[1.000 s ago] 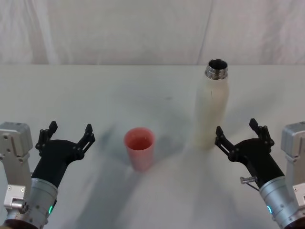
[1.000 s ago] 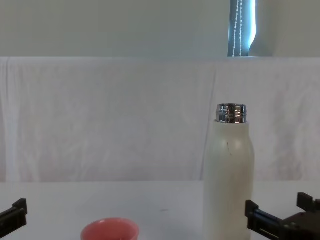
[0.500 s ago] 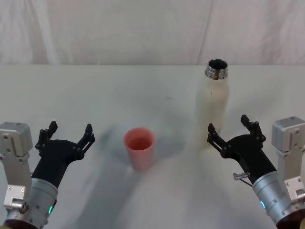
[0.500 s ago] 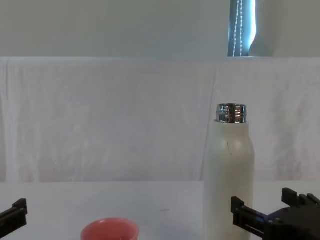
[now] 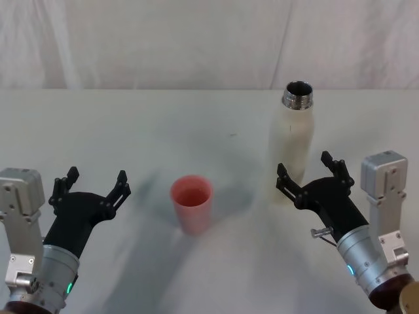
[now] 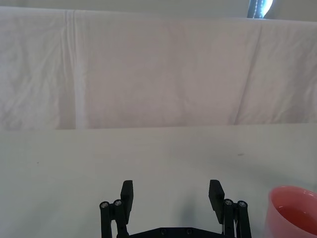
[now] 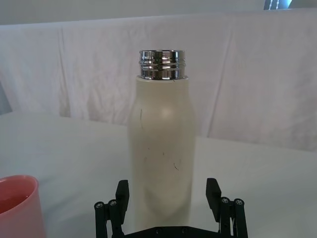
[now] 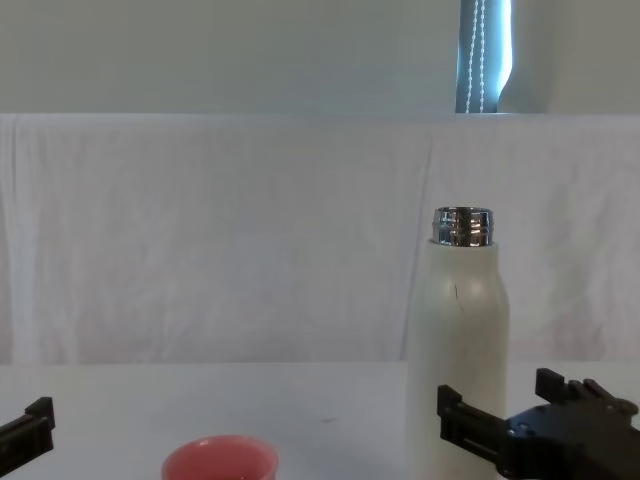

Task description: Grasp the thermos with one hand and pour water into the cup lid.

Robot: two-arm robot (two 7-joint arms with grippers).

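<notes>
— Head view, nearest first?
— Left tool (image 5: 91,185) parked near, fingers apart; right tool (image 5: 309,171) spread, just before the thermos (image 5: 292,145).
— And beyond?
— Cup (image 5: 192,203) stands mid-bench (image 5: 163,124), left of the upright, uncapped thermos.

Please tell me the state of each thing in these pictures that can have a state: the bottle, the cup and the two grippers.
Tall cream-white thermos bottle with a steel threaded neck: upright on the table, uncapped, not gripped.
Small salmon-pink cup lid: upright, mouth up, standing apart from the thermos.
Black right gripper: open, just short of the thermos, fingers not yet around it.
Black left gripper: open, holding nothing, left of the cup lid.
</notes>
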